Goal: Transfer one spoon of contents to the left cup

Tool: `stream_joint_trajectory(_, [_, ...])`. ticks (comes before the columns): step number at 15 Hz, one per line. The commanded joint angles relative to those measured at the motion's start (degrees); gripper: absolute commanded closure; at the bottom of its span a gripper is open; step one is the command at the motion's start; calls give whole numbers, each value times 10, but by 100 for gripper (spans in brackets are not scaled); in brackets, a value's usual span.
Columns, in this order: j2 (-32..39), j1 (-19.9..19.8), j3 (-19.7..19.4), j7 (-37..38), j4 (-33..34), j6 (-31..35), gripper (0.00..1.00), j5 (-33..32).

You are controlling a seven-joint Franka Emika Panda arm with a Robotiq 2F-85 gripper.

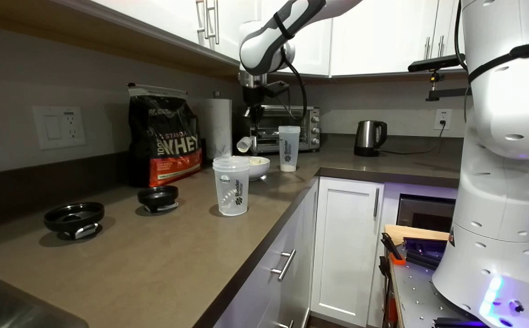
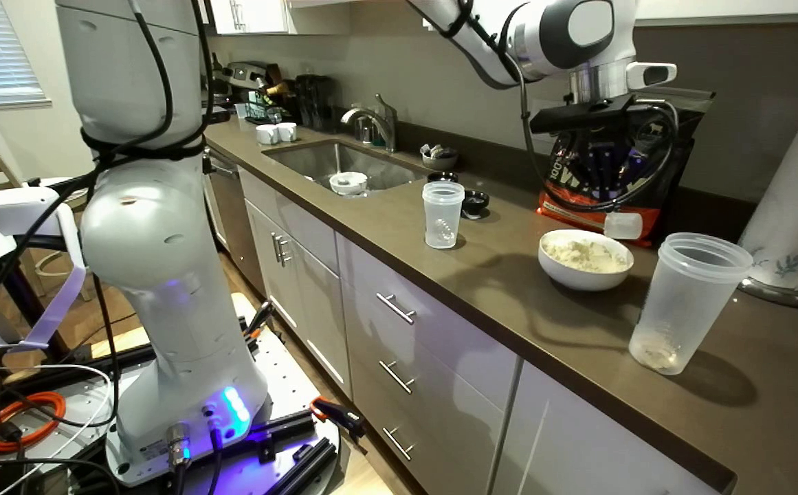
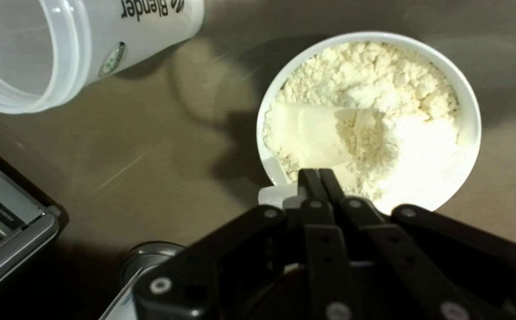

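My gripper [image 3: 320, 175] is shut on the handle of the pale spoon [image 3: 320, 129], a small scoop. I hold the spoon above the white bowl of pale powder [image 3: 474, 133]. In both exterior views the spoon [image 1: 244, 144] [image 2: 623, 225] hangs tilted on its side under my gripper [image 1: 256, 119]. I cannot tell how much powder is in it. The left cup, translucent white, stands upright on the counter in both exterior views [image 1: 232, 189] [image 2: 442, 216], apart from my gripper. It is out of the wrist view.
Another translucent cup [image 2: 691, 302] with some powder at its base stands beyond the bowl; it shows in the wrist view [image 3: 138, 40]. A whey bag [image 1: 166, 136], paper towel roll [image 1: 218, 127], toaster oven [image 1: 314, 130], kettle [image 1: 370, 138] and black lids [image 1: 74, 218] stand around.
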Motion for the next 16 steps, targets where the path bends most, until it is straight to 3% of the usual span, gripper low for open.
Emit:
stream_joint_trajectory(1, [-15,11,-7,38,-29,28,98,-54])
stream_joint_trajectory(7, [-18,17,-8,68,-57,52,98,-98])
stream_joint_trajectory(16, [-15,33,-23,157,-101,117,98,-219])
